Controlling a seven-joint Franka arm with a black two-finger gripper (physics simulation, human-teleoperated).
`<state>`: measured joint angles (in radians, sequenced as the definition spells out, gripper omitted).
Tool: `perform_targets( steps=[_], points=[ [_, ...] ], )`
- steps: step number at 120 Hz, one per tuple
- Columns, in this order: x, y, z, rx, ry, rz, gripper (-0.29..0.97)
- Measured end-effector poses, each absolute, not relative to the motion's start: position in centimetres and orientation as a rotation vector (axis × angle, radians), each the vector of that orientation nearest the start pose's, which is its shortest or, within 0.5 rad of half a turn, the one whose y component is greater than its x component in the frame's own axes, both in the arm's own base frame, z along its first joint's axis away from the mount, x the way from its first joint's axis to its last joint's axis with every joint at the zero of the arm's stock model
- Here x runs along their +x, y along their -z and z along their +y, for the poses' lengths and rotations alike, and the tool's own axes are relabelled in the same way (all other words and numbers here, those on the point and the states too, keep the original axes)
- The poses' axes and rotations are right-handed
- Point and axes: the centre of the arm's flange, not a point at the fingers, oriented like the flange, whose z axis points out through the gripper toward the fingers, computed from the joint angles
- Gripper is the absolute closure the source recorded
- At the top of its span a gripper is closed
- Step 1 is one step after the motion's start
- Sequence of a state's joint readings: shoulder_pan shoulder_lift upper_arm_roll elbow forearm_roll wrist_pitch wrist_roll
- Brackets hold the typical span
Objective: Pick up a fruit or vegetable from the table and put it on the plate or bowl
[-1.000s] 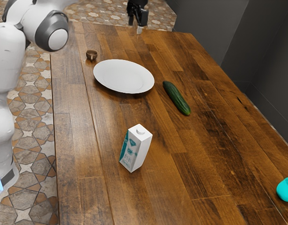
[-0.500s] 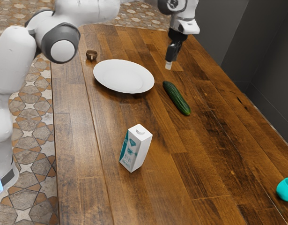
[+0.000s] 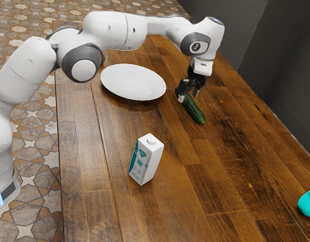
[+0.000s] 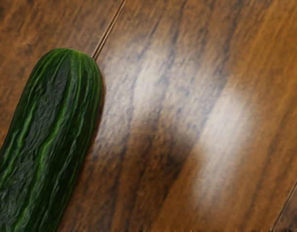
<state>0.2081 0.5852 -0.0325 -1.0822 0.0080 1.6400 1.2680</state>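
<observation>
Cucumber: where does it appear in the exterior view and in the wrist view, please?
Exterior view: the cucumber lies at the exterior view's right of the plate, its far end under the gripper.
Wrist view: the cucumber lies close under the hand, its rounded end at a plank seam.
Shared landmark: the wooden table.

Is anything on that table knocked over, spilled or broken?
Nothing stands out. The carton stands upright, the plate lies flat, and the cucumber lies whole on the table, with the gripper at its end nearer the plate.
</observation>
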Motion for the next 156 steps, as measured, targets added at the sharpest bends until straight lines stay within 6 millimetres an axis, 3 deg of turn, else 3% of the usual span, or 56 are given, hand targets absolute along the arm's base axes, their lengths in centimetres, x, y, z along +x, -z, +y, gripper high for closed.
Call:
perform_targets(
  steps=[23,46,76,156],
  points=[
    [70.2,-48.1,16.1,-2.679,-0.020,1.689,0.00],
    [70.5,-46.7,16.5,-2.644,-0.032,1.762,0.00],
    [70.2,-46.6,18.3,-2.622,-0.026,1.792,0.00],
    [70.7,-45.0,17.5,-2.571,-0.032,1.894,0.00]
  ],
)
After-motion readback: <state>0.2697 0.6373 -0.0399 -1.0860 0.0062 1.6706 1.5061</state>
